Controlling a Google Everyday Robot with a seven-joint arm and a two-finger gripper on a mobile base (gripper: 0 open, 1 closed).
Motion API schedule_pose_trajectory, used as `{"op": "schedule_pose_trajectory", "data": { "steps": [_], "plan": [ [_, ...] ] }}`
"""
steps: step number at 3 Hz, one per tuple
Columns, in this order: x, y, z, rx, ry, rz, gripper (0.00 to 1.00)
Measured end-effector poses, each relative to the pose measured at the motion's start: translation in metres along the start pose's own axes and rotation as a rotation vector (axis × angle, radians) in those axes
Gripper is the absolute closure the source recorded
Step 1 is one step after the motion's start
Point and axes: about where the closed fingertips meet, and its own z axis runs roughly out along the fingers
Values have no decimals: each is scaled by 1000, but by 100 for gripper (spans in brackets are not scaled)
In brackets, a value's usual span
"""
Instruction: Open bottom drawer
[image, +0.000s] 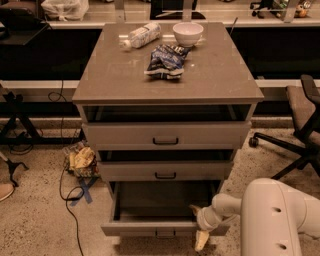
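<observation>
The bottom drawer (150, 228) is the lowest of three grey-beige drawers, with a small black handle (165, 234) on its narrow front. It stands pulled well out, and its inside looks bare. The middle drawer (165, 171) and top drawer (165, 136) stick out slightly. My gripper (201, 235) hangs from the white arm (280, 220) at the right end of the bottom drawer's front, with one pale finger (201, 241) pointing down in front of the panel.
On the cabinet top (110, 75) lie a plastic bottle (141, 36), a white bowl (188, 33) and a chip bag (164, 60). An office chair (300, 125) stands at the right. A crumpled bag (80, 161) and cables (70, 200) lie on the floor at the left.
</observation>
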Motion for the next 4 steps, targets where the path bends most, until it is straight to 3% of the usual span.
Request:
{"op": "schedule_pose_trajectory", "data": {
  "steps": [2,4],
  "plan": [
    [3,25,-2,-26,34,33,0],
    [11,46,-5,-58,57,83,50]
  ]
}}
